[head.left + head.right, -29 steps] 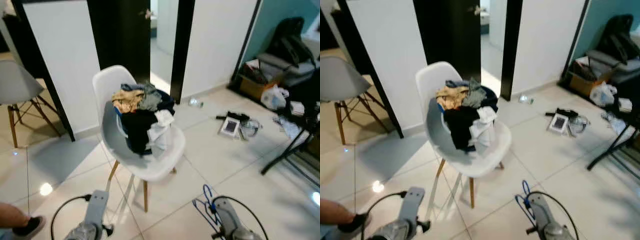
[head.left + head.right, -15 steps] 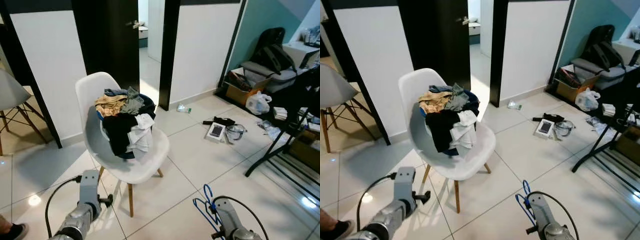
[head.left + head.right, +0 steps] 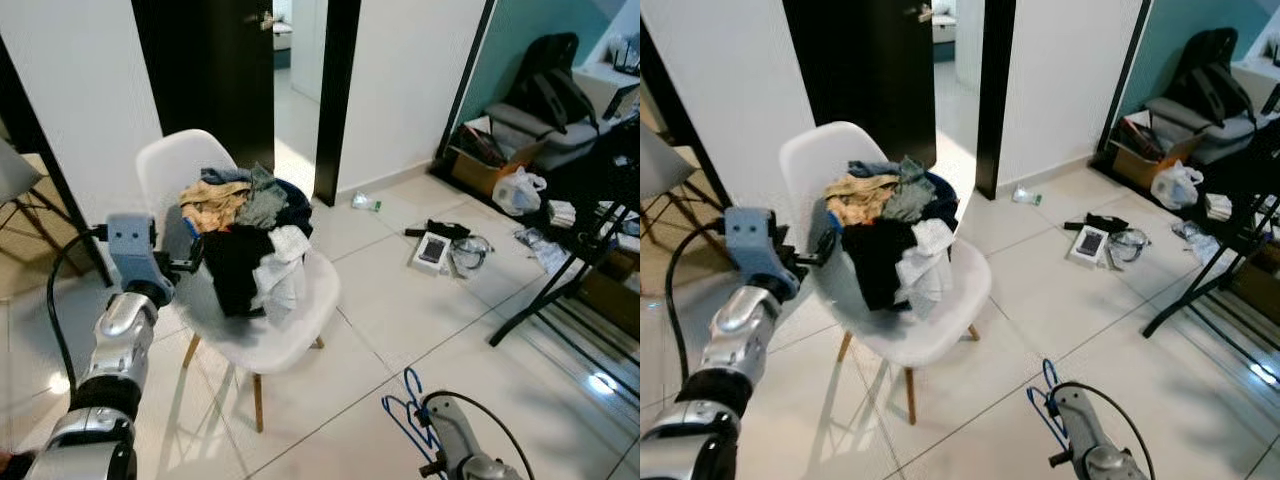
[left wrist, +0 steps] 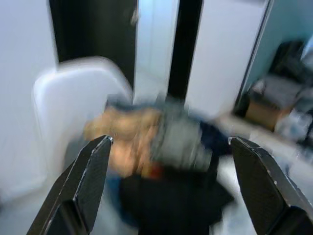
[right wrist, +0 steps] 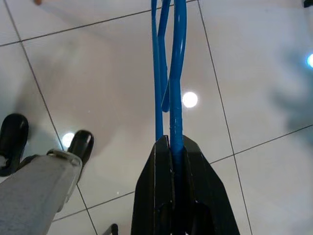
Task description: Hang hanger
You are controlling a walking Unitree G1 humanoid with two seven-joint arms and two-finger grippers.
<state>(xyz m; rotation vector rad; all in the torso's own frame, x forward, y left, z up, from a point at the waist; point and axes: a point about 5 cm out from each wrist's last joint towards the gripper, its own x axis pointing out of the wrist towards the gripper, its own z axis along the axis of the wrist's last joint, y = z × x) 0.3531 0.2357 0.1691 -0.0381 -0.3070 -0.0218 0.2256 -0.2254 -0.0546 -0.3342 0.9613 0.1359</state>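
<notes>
Right wrist view has the right gripper (image 5: 171, 147) clamped on a blue hanger (image 5: 168, 73), low above the tiled floor (image 3: 400, 300). Raised beside the white chair (image 3: 270, 340), the left gripper (image 4: 171, 161) spreads its fingers toward the clothes pile (image 3: 250, 230).

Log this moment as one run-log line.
left gripper: open, raised toward clothes pile on white chair | right gripper: shut on blue hanger, low over floor

The left arm (image 3: 118, 345) is showing silver cylindrical segments, a grey-blue wrist block and a looping black cable. The left gripper (image 4: 168, 188) is showing two long black tapered fingers. The right arm (image 3: 455, 450) is showing silver casing and a black cable.
</notes>
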